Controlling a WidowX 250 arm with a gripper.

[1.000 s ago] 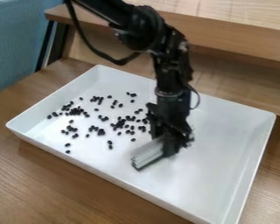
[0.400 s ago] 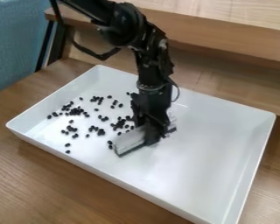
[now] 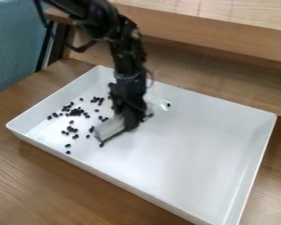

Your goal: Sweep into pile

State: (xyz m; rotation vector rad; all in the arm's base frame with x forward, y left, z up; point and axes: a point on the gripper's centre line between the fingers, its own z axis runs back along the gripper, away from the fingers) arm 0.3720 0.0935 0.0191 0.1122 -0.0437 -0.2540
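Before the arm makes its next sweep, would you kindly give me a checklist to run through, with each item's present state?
1. Light-coloured sweeping tool at the gripper, inside the tray: ok.
2. Tool's lower edge pressed evenly on the tray floor: cannot tell; the contact is not clear.
3. Black bits gathered in one pile: not ok; they lie in loose clusters and singles on the picture's left.
4. No strays behind the tool: not ok; a lone bit lies on the gripper's other side, near the far wall.
5. Tray resting on the wooden table: ok.
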